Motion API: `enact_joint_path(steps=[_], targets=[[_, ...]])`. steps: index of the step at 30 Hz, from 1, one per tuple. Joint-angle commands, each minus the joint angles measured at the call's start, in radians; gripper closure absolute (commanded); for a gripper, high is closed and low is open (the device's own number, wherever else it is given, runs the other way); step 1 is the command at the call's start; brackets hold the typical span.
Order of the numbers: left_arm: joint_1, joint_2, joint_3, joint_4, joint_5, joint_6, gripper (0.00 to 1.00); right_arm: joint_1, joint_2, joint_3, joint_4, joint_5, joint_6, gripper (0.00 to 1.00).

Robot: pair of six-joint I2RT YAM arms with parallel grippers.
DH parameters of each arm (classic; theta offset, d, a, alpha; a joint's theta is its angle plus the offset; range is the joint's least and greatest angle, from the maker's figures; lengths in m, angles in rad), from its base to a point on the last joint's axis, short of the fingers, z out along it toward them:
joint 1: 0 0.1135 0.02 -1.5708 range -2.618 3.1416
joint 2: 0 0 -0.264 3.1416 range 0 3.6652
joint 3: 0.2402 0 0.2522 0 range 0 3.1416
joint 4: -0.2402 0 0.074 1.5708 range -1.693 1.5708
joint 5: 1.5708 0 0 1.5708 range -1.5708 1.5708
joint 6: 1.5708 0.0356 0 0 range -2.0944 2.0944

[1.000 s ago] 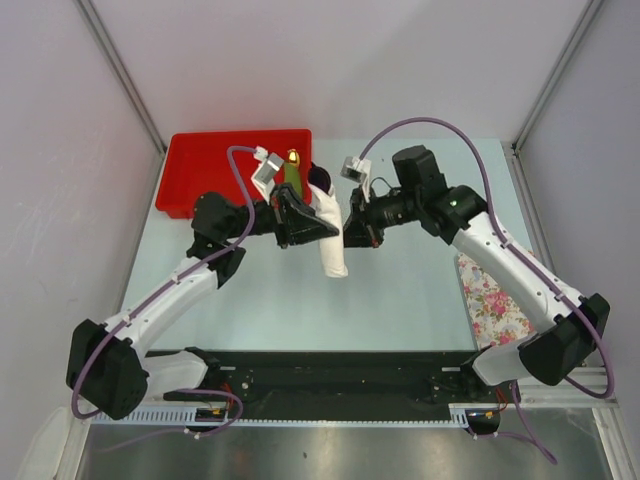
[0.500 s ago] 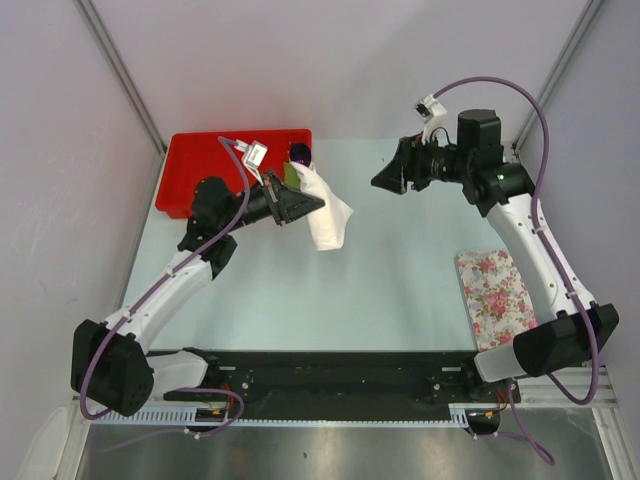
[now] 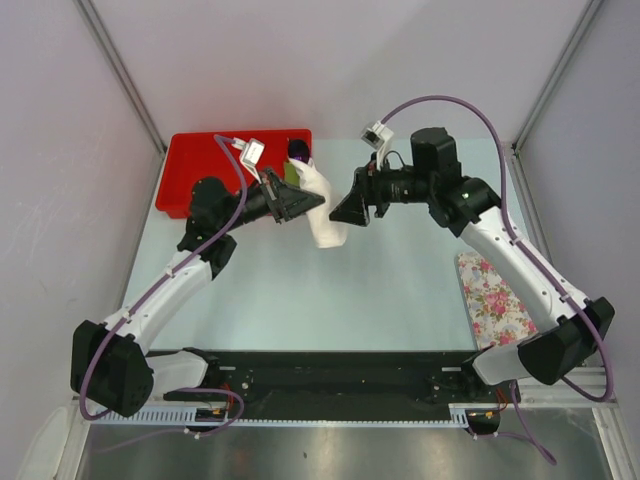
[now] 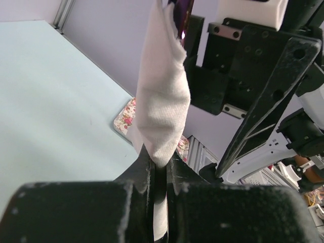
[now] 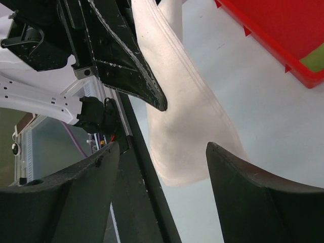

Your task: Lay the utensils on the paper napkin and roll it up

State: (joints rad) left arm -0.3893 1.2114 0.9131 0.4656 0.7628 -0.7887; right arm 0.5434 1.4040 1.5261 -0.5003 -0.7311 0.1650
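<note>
The paper napkin [image 3: 328, 225] is a loose white roll held off the table, standing roughly on end. My left gripper [image 3: 315, 202] is shut on its side; in the left wrist view the napkin [image 4: 162, 91] is pinched between the jaws. The spoon's purple bowl [image 3: 298, 152] pokes out of the roll's top [image 4: 183, 15]. The knife is hidden. My right gripper [image 3: 340, 212] stands open just right of the roll. In the right wrist view its fingers [image 5: 162, 146] are spread on either side of the napkin's lower end [image 5: 187, 121] without touching it.
A red tray [image 3: 190, 165] sits at the back left, with a green piece [image 5: 314, 63] in it. A flower-printed cloth [image 3: 495, 300] lies at the right of the table, also seen from the left wrist [image 4: 126, 116].
My right gripper let go of the napkin and opened, swung off to the back right, then came back beside the roll. The left gripper, still holding the napkin, shifted slightly back.
</note>
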Motion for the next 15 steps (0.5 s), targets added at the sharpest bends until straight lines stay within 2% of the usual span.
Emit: enact_joint_path(steps=[1,5,12,15], targets=[[0.004,-0.046,0.049,0.105,0.021,-0.043,1.00,0.041,0.026,0.000,0.077,-0.024,-0.007,0.26],[0.001,-0.047,0.047,0.142,0.036,-0.063,1.00,0.056,0.046,-0.007,0.101,-0.036,-0.004,0.27],[-0.006,-0.049,0.049,0.182,0.066,-0.089,1.00,0.063,0.058,-0.017,0.152,-0.103,0.034,0.41],[-0.011,-0.049,0.049,0.208,0.073,-0.104,1.00,0.067,0.056,-0.037,0.187,-0.142,0.063,0.43]])
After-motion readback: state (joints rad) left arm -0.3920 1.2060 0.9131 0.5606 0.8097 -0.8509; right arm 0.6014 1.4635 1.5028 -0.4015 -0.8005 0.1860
